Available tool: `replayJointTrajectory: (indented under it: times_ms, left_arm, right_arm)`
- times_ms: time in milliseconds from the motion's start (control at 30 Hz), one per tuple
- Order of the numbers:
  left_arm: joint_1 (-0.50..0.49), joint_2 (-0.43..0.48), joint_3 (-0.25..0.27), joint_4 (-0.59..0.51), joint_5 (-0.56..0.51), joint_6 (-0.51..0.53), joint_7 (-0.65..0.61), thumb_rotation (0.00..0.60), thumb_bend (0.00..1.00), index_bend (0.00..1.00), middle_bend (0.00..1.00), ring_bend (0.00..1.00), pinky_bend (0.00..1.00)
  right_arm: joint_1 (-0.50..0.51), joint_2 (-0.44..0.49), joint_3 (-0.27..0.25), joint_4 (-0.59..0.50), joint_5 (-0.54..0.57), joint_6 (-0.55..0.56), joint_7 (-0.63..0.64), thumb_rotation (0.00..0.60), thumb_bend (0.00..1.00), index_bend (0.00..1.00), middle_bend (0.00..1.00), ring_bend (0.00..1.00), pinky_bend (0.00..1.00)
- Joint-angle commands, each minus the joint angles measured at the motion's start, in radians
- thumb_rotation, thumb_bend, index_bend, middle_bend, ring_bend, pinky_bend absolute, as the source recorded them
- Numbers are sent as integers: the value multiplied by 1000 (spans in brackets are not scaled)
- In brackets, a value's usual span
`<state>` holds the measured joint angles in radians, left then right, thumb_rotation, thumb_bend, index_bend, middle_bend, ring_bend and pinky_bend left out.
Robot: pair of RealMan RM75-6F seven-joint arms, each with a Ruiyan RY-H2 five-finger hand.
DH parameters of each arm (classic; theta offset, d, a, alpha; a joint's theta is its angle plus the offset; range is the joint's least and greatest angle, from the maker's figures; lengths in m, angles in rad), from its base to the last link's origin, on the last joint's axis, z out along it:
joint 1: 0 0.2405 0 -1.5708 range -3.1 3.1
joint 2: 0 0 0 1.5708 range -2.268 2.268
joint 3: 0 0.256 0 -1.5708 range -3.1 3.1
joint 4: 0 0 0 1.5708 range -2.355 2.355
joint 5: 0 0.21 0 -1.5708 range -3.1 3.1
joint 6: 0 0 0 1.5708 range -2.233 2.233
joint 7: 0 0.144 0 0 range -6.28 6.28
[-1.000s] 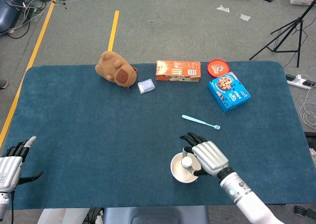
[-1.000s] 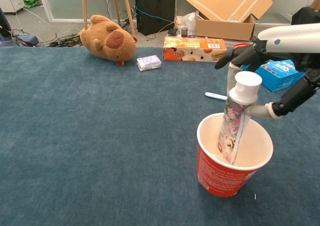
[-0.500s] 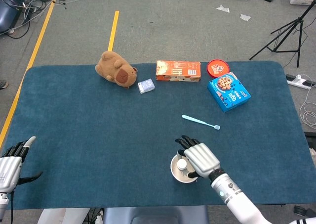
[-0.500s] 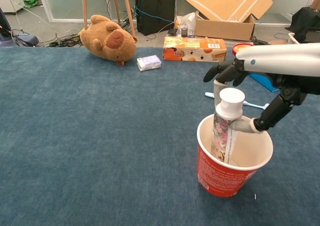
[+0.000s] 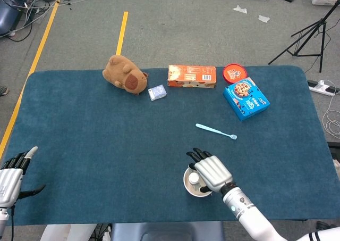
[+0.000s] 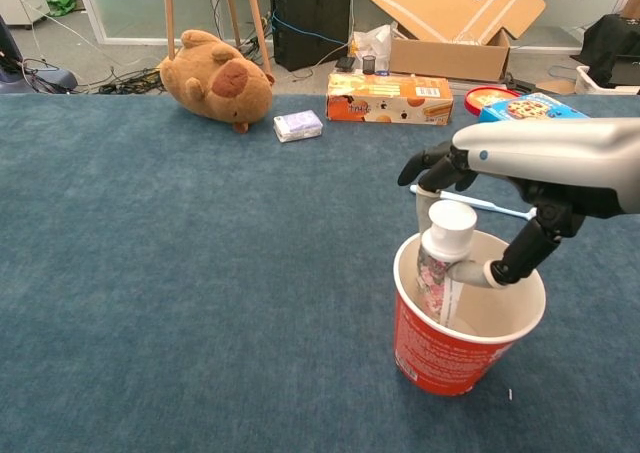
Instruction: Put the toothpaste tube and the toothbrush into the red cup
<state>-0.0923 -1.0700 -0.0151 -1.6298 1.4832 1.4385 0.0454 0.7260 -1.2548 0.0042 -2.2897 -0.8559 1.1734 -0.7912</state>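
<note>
Blue-carpeted table (image 6: 150,273): floral-printed toothpaste tube (image 6: 438,270), white cap up, stands inside the red cup (image 6: 450,348), pinched by the right hand (image 6: 520,188). Pale blue toothbrush (image 5: 216,130) lies flat beyond. Left hand (image 5: 11,174) rests spread, holding nothing, at the near-left edge.

One red paper cup (image 6: 455,345), one floral toothpaste tube (image 6: 438,271) (between the fingers), one light-blue toothbrush (image 5: 215,131), two snack boxes, one plush.
</note>
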Motion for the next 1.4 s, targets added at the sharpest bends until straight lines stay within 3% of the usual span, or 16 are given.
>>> replayJointTrajectory:
  times_ms: [33,900,1400]
  left_arm:
    - [0,0,0,0,0,0,0,600,0,42,175,162,224]
    - [0,4,2,-6,0,-3,3,600,0,42,179,162,225]
    - [0,5,2,-6,-2,-6,3,600,0,42,185,165,225]
  right_arm:
    - [5,-6,-2,5,7,1,-2,600,250,673,146,0,188]
    - [31,-33,-14,45,27,-4,34,600,246,673,146,0,188]
    - [38,-20,-22,54,29,-26,66,600,232,452,143,0,188]
